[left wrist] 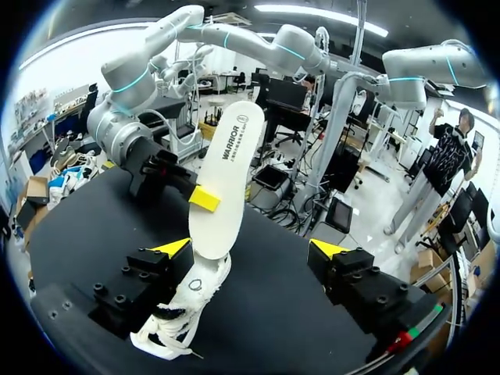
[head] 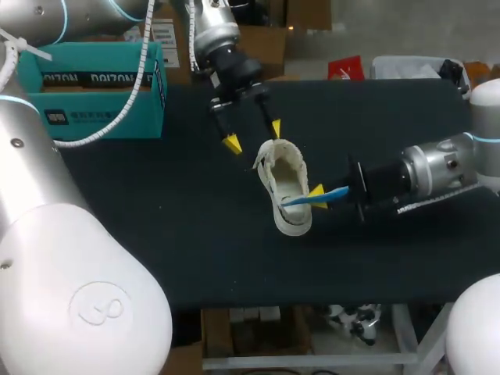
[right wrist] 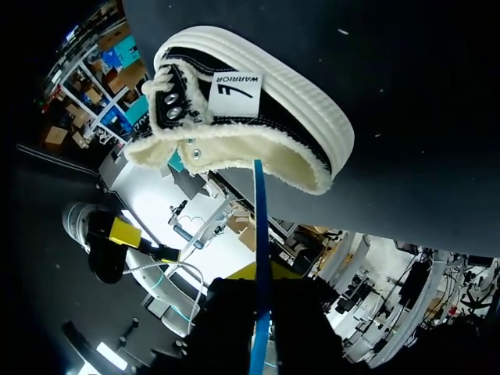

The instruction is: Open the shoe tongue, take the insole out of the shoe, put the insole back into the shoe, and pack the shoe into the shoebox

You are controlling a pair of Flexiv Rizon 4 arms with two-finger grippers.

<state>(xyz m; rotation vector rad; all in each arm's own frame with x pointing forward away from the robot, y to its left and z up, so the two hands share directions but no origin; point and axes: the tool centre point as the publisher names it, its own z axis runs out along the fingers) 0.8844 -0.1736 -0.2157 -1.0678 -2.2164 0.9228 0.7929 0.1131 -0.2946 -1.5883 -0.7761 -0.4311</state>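
Shoebox [head: 101, 94], teal, sits on the black tabletop [head: 156, 234], well to the left of the shoe [head: 287, 187] and further back; its inside cannot be seen. Left tool [head: 254, 135] hangs close to the shoe's far end, just left of it. Its fingers are wide apart and hold nothing. Shoe is pale and rests mid-tabletop with its opening exposed. Insole [left wrist: 223, 187] has a white face and a blue edge. Its lower end sits in the shoe's opening, and the rest rises out of the shoe. Right tool [head: 316, 197], just right of the shoe, is clamped on the insole.
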